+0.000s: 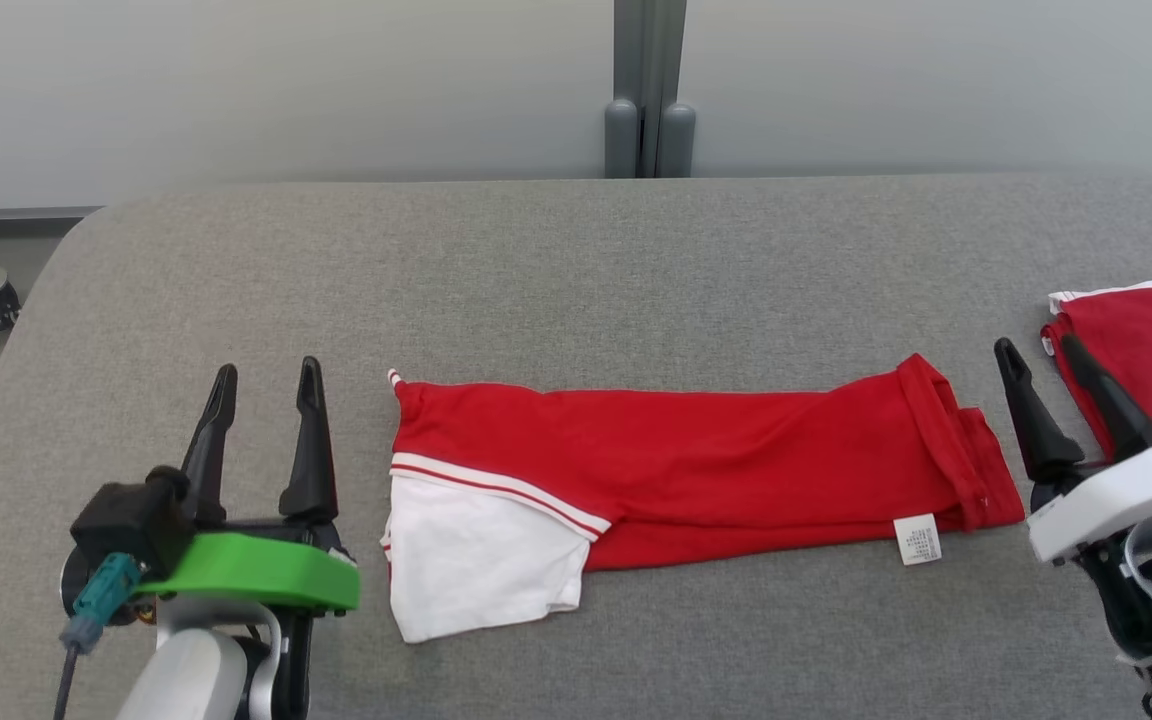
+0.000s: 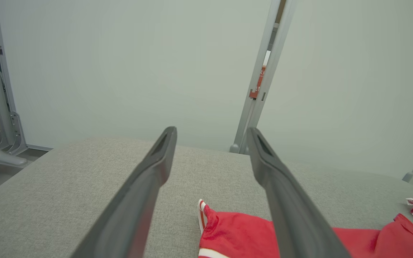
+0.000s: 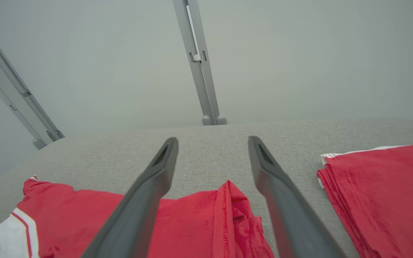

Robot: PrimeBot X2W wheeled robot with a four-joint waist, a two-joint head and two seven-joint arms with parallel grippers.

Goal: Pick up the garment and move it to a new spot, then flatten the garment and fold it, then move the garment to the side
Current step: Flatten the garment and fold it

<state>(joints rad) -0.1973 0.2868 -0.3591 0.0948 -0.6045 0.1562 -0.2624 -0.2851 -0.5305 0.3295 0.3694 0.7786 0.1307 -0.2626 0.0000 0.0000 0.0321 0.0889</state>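
Nearest you, lower left: your left tool (image 1: 268, 367), fingers spread with nothing between them, just beside the garment's left end and not touching it.

Lower right: your right tool (image 1: 1036, 345), likewise released and empty, just off the garment's right end.

Between the two: the garment (image 1: 696, 450), red, folded into a long band lying flat on the tabletop (image 1: 576, 260), its length running left to right. Its white sleeve (image 1: 476, 560), edged with red and white stripes, lies at the near left corner. A small white label (image 1: 917, 540) sticks out at the near right edge.

Right of your right tool: a folded red cloth (image 1: 1146, 340) with white trim, apart from the garment.

Beyond the tabletop's far edge: a grey post (image 1: 648, 90) against a pale wall (image 1: 236, 90).
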